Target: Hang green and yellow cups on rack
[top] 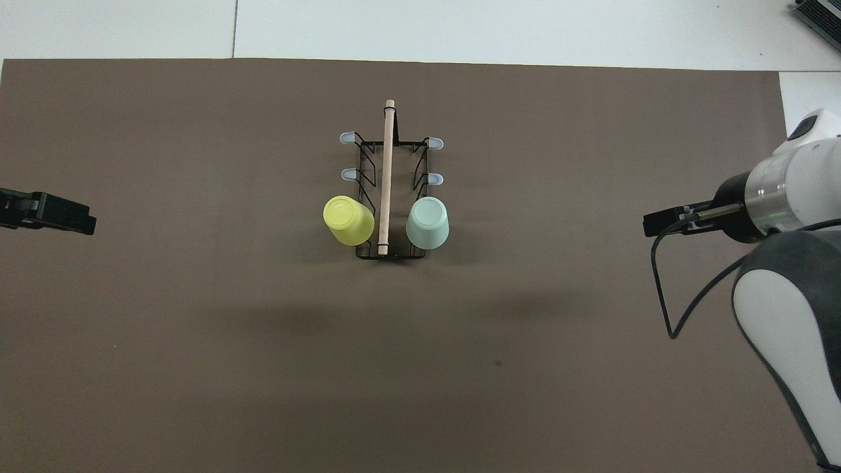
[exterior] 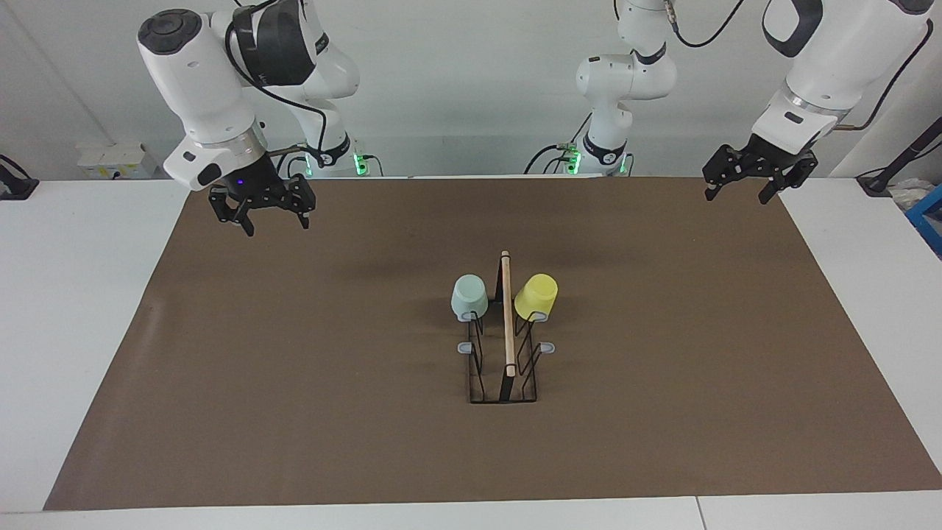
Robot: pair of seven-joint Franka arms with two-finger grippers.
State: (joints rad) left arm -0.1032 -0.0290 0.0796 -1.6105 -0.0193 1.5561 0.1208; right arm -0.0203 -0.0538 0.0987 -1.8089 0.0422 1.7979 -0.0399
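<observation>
Both cups look hung already, so in my judgement the task is at its end and nothing more is called for than the arms parking; neither one carries anything.

The pale mint green tapered plastic cup (exterior: 469,296) sits upside down on a prong, centre of the facing view, on the rack's side toward the right arm's end of the table. The bright yellow tapered plastic cup (exterior: 536,295) sits upside down on the matching prong, toward the left arm's end. Both are on the pair of prongs nearest the robots. Smooth, matte, handleless, same size.

The narrow black wire rack (exterior: 503,364) stands mid-frame on the brown paper-like mat (exterior: 294,383) that covers the white table (exterior: 73,309). A light wooden rod handle (exterior: 507,316) runs along its top. The other grey-tipped prongs (exterior: 465,347) are bare; four show in the overhead view.

The right gripper (exterior: 270,213) hangs over the mat's corner at upper left of the facing view, fingers apart, empty. The left gripper (exterior: 742,184) hangs over the mat's edge at upper right, fingers apart, empty. Both are well apart from the rack.
</observation>
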